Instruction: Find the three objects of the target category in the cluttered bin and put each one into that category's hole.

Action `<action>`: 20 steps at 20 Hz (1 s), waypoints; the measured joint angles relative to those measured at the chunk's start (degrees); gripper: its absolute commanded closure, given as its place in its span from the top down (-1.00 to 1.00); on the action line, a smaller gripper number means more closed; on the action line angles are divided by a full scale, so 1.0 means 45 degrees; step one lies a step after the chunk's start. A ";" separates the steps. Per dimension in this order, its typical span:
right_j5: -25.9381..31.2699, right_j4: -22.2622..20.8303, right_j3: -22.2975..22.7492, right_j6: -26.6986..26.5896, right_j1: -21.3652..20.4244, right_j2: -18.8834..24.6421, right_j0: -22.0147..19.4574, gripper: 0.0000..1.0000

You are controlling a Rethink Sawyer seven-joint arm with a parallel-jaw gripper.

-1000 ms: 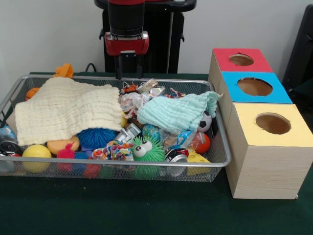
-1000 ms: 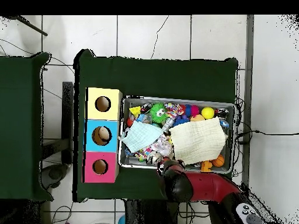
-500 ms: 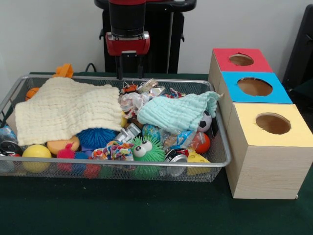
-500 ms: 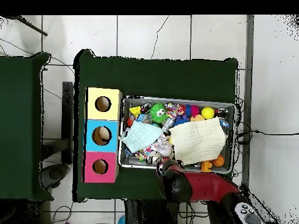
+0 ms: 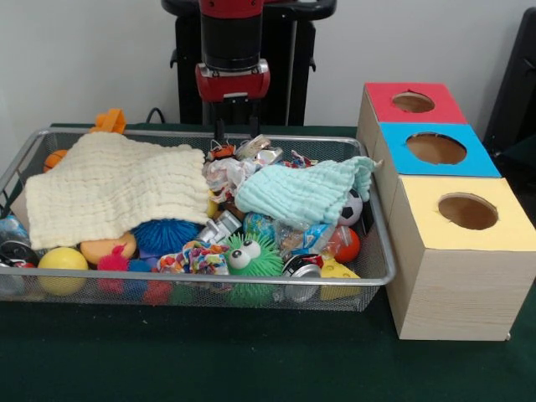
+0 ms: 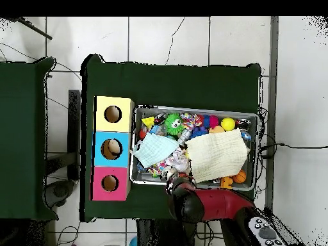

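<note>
Near the front, the wire bin (image 5: 381, 251) is full of toys and two cloths, nothing picked yet. At the back, the gripper (image 5: 238, 127) has slid toward the boxes (image 5: 456, 251), fingers apart, holding nothing.

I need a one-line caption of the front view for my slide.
Sawyer gripper hovers open above the far rim of a wire bin of toys beside three coloured sorting boxes.

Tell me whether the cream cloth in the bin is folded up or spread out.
Spread out. The cream cloth lies open across one end of the wire bin, draped over the blue spiky ball and other toys.
</note>
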 measured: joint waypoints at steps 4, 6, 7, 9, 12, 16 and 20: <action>-0.0110 -0.0047 -0.0002 0.0000 0.0183 -0.0006 0.0004 1.00; -0.0110 -0.0047 -0.0002 0.0000 0.0190 -0.0006 0.0000 1.00; -0.0110 -0.0047 -0.0002 0.0000 0.0189 -0.0004 -0.0017 1.00; -0.0110 -0.0047 -0.0002 0.0000 0.0189 -0.0004 -0.0051 1.00; -0.0110 -0.0047 -0.0002 0.0000 0.0189 -0.0004 -0.0162 1.00; -0.0110 -0.0047 -0.0002 0.0000 0.0195 -0.0006 -0.0363 1.00; -0.0110 -0.0047 -0.0002 0.0000 0.0193 -0.0006 -0.0480 1.00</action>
